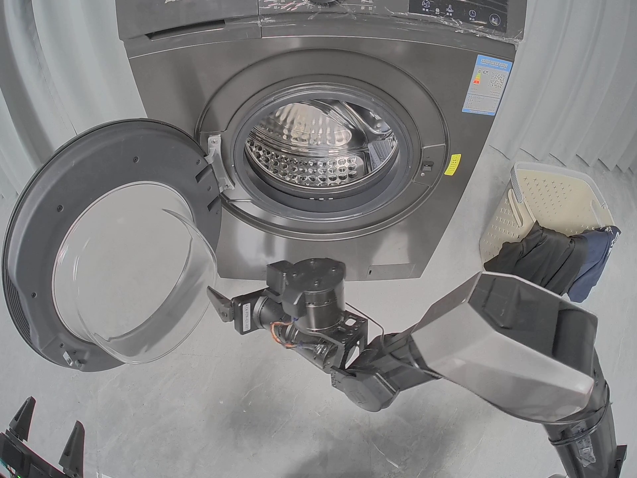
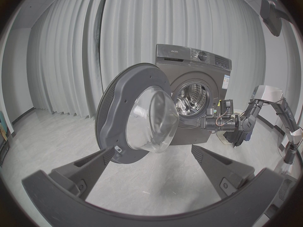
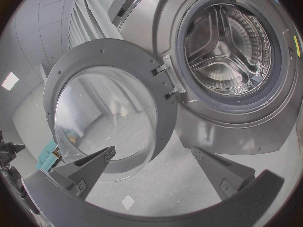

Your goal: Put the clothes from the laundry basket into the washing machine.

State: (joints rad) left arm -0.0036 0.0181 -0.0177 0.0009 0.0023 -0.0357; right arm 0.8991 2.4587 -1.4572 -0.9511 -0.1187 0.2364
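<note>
While door (image 1: 79,160) gapes, right tool (image 3: 153,150) near edge

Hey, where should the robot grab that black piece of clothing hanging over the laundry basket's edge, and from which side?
Grip the black garment on its thick bunched fold, where it spills over the near rim of the laundry basket, probably coming from above on the robot's side. That hump stands clear of the basket wall, while the blue garment lies close beside it.
</note>
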